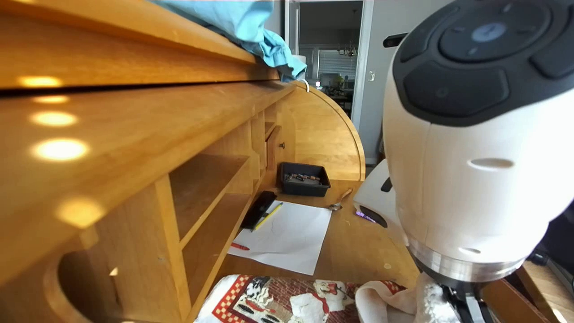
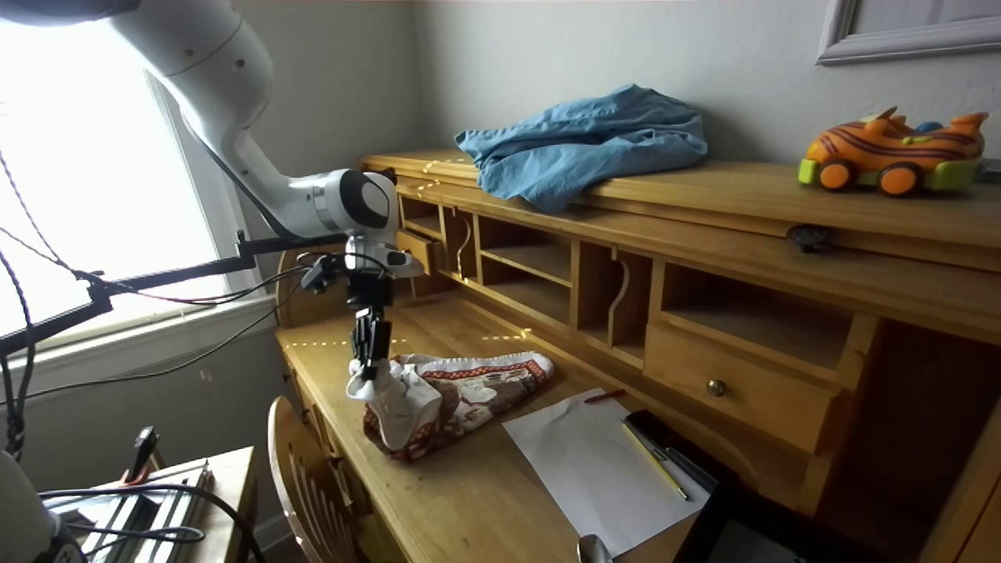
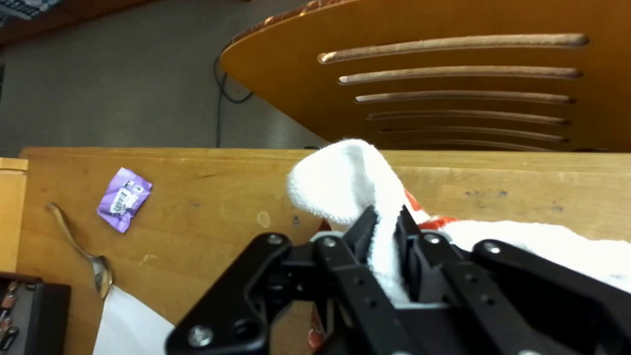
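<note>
Patterned towel [image 2: 478,395] mostly below the end effector [image 3: 387,219], a white fold [image 3: 385,256] in its grip

- Towel [image 2: 485,391] lies on bench [image 2: 500,508], partly in end effector [image 3: 387,222]
- In an exterior view, paper [image 2: 586,469] lies right of towel
- Pencil [image 2: 655,461] lies on paper
- Spoon [image 3: 100,271] lies at paper's corner

The desk [image 2: 485,508] carries the towel [image 2: 477,395], which lies under and beside the claw [image 2: 371,369]. Farther from the claw lies paper [image 2: 579,477]; well apart from it, the spoon [image 3: 101,274], packet [image 3: 124,199] and tray [image 1: 305,189].
</note>
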`<state>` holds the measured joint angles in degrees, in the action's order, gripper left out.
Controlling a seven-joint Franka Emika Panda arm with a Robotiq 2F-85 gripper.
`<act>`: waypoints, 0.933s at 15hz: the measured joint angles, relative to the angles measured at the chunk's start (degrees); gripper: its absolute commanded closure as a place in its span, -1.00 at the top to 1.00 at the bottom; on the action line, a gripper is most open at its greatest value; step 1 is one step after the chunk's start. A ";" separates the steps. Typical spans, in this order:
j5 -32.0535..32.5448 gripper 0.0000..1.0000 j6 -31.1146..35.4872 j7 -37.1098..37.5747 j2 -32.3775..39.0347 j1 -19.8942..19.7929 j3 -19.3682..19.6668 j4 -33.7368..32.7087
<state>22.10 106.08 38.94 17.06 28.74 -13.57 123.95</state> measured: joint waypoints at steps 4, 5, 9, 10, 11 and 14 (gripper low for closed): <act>3.88 -0.95 -0.02 0.79 -0.79 -0.45 0.28 -0.71; 4.66 -0.95 -0.04 0.79 -0.91 -0.68 0.33 -0.90; 7.67 -0.95 -0.23 0.79 -0.94 -1.58 0.80 -2.14; 8.59 -0.95 -0.48 0.79 -0.91 -1.76 0.96 -2.65; 9.34 -0.95 -0.70 0.79 -0.89 -1.90 1.07 -3.10; 11.58 -0.95 -1.34 0.73 -0.71 -2.39 1.22 -4.77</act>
<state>33.67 104.74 39.66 16.35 26.34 -12.35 119.18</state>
